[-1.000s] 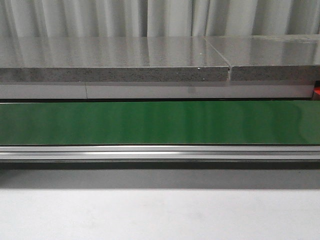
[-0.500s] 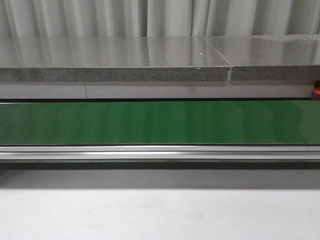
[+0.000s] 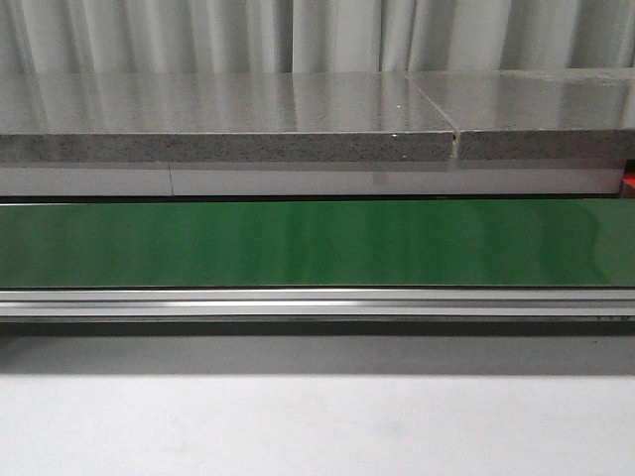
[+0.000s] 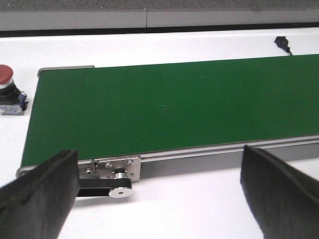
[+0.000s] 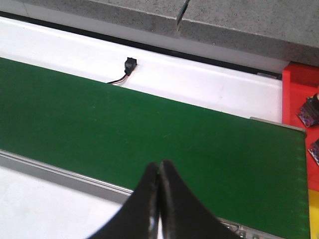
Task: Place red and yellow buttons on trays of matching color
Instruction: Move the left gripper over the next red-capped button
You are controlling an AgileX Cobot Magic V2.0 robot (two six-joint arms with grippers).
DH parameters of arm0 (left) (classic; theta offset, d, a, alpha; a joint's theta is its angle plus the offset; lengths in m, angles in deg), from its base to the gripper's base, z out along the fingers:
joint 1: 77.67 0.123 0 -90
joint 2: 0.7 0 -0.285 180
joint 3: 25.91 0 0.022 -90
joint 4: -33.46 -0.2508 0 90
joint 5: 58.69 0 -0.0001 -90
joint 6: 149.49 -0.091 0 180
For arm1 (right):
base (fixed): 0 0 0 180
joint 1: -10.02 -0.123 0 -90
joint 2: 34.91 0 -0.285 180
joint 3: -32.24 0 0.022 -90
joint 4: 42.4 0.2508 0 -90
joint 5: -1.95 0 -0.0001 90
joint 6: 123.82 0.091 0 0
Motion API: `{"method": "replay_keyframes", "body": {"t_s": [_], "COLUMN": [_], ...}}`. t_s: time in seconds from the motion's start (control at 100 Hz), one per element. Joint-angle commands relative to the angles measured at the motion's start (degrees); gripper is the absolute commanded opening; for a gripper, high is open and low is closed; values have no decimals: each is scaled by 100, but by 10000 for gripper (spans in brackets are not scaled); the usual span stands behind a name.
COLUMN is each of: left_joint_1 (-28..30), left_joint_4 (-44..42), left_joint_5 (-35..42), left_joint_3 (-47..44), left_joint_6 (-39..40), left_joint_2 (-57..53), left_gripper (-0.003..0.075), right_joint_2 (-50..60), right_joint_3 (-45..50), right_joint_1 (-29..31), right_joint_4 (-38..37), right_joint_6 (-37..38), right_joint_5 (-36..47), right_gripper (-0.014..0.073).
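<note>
Nowhere is writing legible; left pincer (image 4: 159,191) gapes wide, empty; right pincer (image 5: 159,201) is closed, empty, above the green belt (image 5: 149,134).

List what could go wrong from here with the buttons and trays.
The right claw is shut above the bare green belt; it may be slow to open when a button arrives. The one red button in view sits off the belt's end, beside the open left claw, and could be overlooked. Only part of the red tray shows, so placement there is hard to judge.
</note>
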Motion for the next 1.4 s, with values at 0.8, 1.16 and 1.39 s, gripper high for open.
{"method": "replay_keyframes", "body": {"t_s": [0.8, 1.16, 1.39], "left_joint_1": [2584, 2584, 2584], "left_joint_4": [-191, -191, -124], "left_joint_5": [228, 43, -13], "left_joint_3": [3373, 4173, 4612], "left_joint_6": [1788, 1788, 1788], "left_joint_2": [4627, 6302, 6970], "left_gripper": [630, 630, 630], "right_joint_2": [22, 22, 22], "right_joint_3": [-141, -141, -141], "right_joint_1": [0, 0, 0], "right_joint_4": [41, 41, 41], "right_joint_6": [-56, -56, -56], "right_joint_5": [341, 341, 341], "right_gripper": [-68, -68, -68]}}
